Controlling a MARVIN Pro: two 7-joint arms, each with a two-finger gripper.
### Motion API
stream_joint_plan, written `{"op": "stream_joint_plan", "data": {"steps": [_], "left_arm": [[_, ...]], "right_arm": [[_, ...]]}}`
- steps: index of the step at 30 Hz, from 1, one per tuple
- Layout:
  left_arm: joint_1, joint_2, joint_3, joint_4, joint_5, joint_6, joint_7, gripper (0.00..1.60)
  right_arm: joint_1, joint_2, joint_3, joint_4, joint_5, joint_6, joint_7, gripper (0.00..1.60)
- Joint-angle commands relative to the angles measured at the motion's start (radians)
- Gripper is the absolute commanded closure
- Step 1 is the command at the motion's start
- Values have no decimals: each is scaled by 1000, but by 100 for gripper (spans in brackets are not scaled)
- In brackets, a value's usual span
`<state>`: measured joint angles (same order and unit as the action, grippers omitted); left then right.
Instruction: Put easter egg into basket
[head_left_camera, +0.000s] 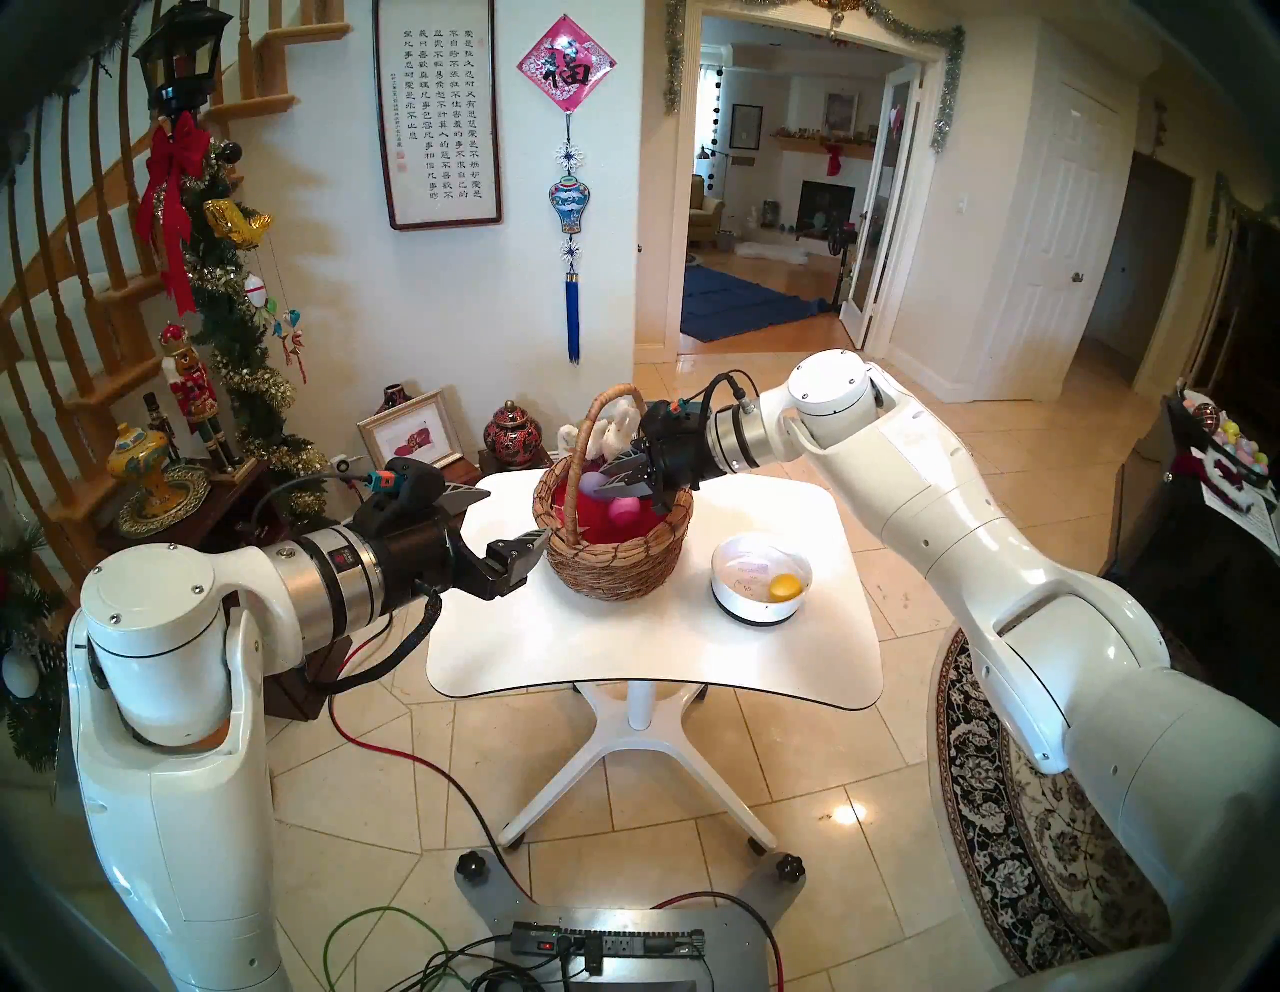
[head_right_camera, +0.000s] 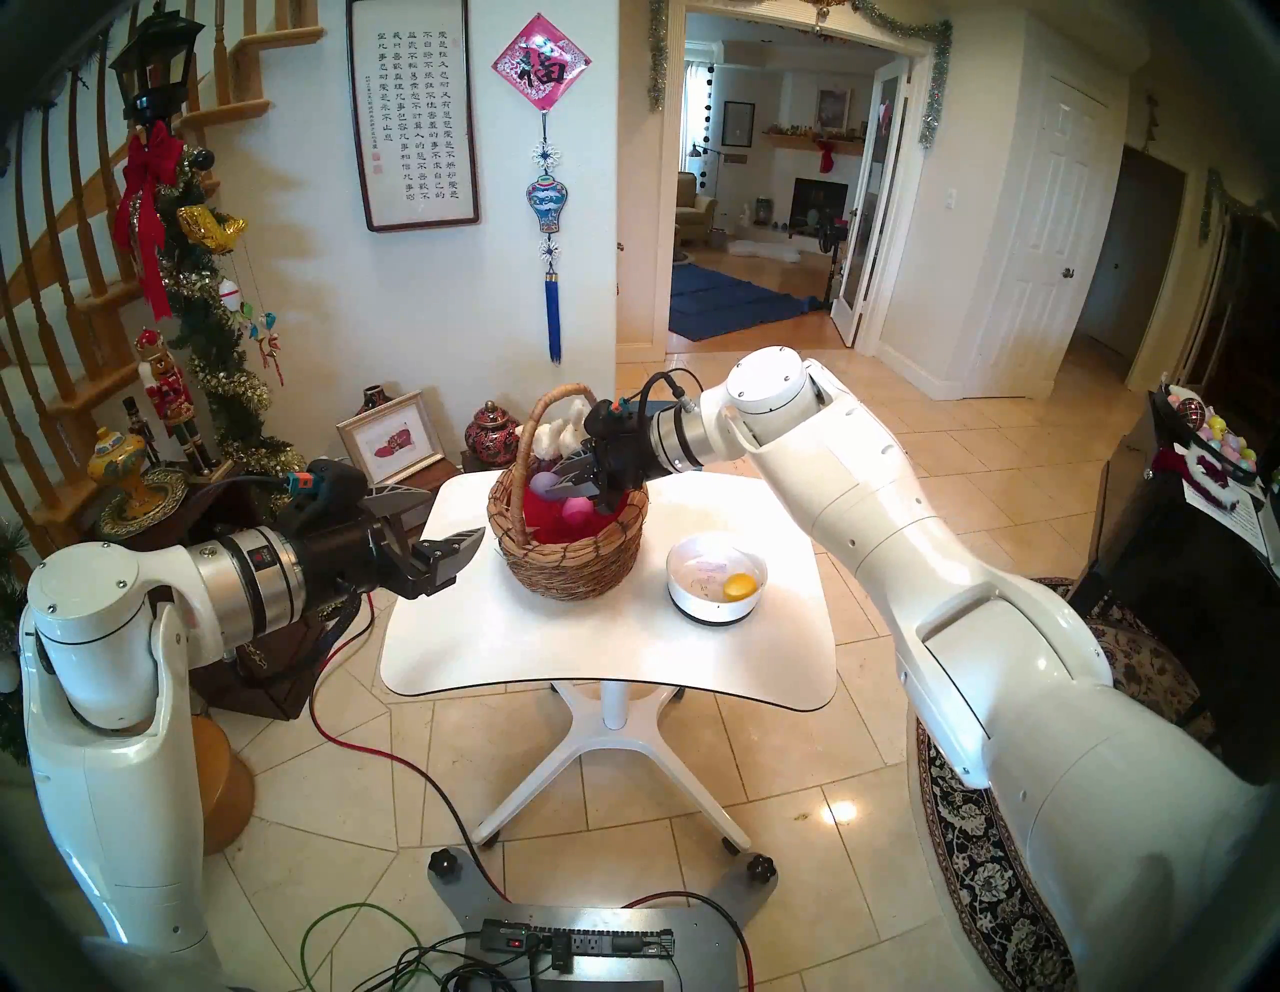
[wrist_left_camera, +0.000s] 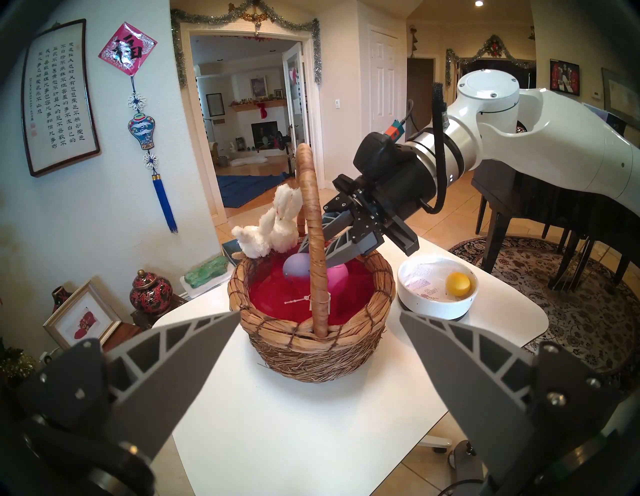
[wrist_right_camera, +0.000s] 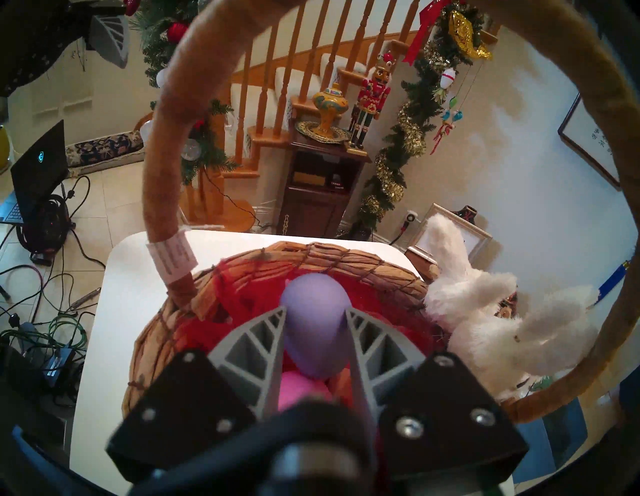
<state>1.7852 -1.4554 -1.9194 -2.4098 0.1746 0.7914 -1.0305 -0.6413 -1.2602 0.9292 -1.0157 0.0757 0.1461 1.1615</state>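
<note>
Gaping left gripper (wrist_left_camera: 313, 332) hovered short of the basket (wrist_left_camera: 311, 343); inside its rim, the right gripper (wrist_right_camera: 315, 317) clamped a purple egg (wrist_right_camera: 313, 332) above a pink egg (wrist_left_camera: 337, 277).

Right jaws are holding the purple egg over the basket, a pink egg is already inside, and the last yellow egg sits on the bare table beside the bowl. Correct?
Not quite. The yellow egg lies inside the white bowl, not on the table; the left wrist view shows it plainly. The rest holds: the right gripper grips the purple egg over the basket, with a pink egg inside.
</note>
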Motion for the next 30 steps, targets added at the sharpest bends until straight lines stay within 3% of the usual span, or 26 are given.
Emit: {"op": "stream_joint_plan", "data": {"steps": [1,5,11,26,30], "left_arm": [[-2,1,2,-5,0,0,0,0],[-2,1,2,-5,0,0,0,0],[-2,1,2,-5,0,0,0,0],[-2,1,2,-5,0,0,0,0],[-2,1,2,-5,0,0,0,0]], "right_arm": [[9,-4,1,-1,-2,3,-1,119],[8,-4,1,-2,-3,5,-1,115],[4,4,8,-16,-1,12,-1,92],[-5,18,15,-41,5,25,-5,81],[-7,20,15,-45,7,26,-6,61]]}}
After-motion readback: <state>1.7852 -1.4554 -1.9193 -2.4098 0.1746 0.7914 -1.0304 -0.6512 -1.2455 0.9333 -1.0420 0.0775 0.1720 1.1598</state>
